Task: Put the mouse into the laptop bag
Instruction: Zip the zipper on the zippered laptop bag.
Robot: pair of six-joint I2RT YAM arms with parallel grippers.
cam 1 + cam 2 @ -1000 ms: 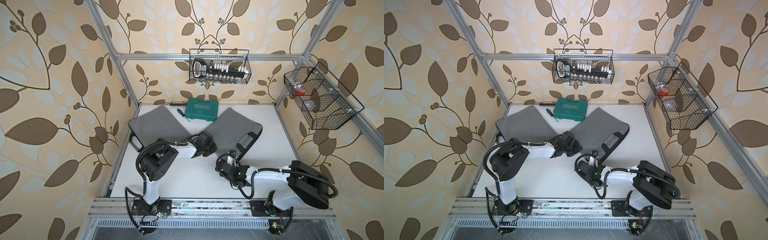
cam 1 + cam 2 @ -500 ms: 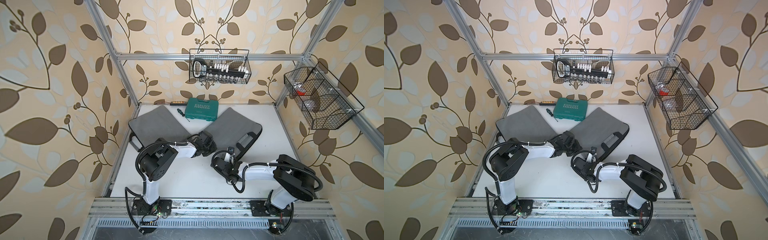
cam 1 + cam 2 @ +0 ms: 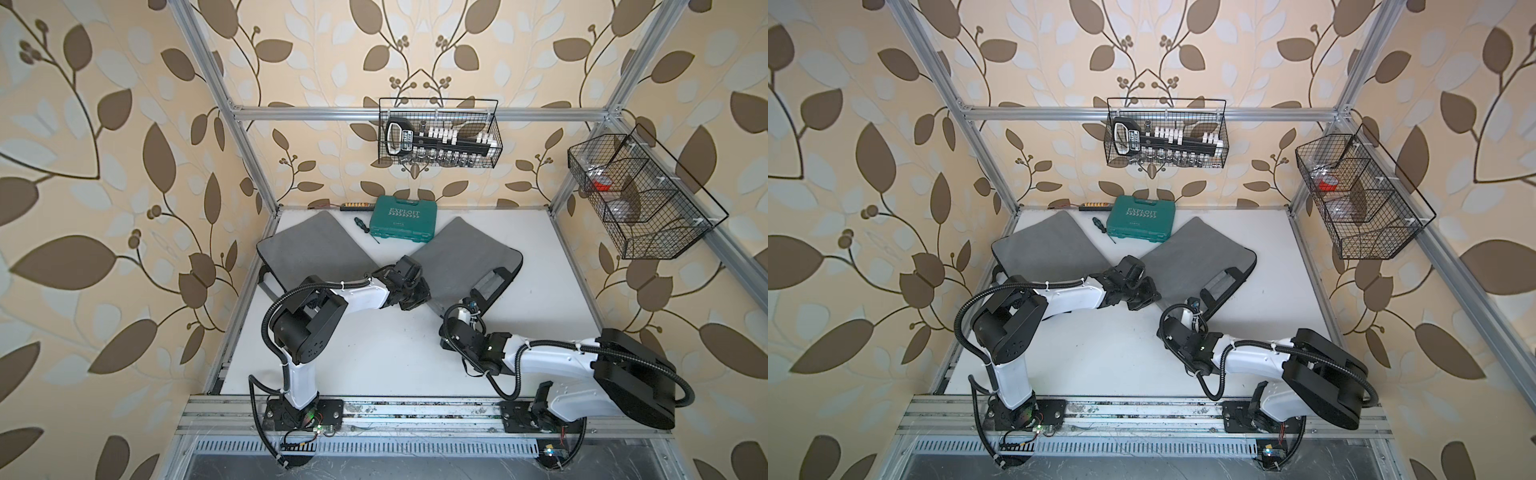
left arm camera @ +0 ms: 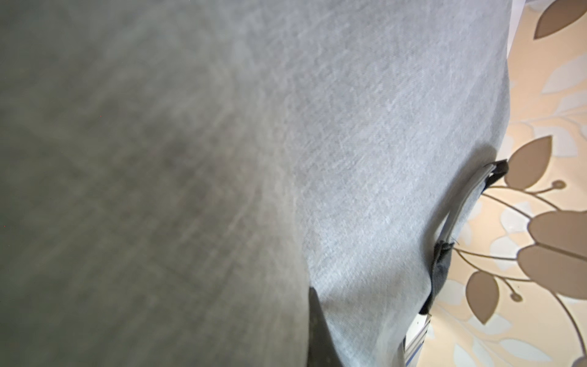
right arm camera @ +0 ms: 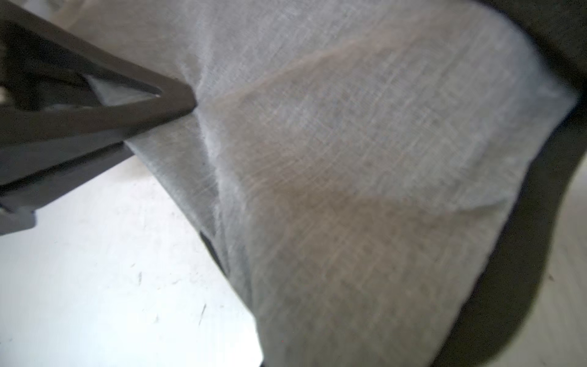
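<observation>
The mouse is out of view in every frame. The grey laptop bag (image 3: 465, 257) (image 3: 1200, 257), with black trim and a handle, lies on the white table. My left gripper (image 3: 417, 297) (image 3: 1148, 296) is at its near corner. The right wrist view shows a black finger (image 5: 143, 105) of that gripper pinching the puckered bag fabric (image 5: 349, 159). My right gripper (image 3: 446, 332) (image 3: 1165, 332) sits low at the bag's near edge. Fabric hides its jaws. Lifted grey fabric (image 4: 349, 159) fills the left wrist view.
A second grey bag (image 3: 316, 253) lies at the left. A green tool case (image 3: 405, 218) and a screwdriver (image 3: 365, 228) are at the back. Wire baskets (image 3: 440, 133) (image 3: 640, 195) hang on the back and right walls. Bare table (image 3: 374, 353) lies between the arms.
My right gripper has closed at the bag's near edge. The right arm's elbow swung in, then back out to the right. The left arm has shifted slightly to the left.
</observation>
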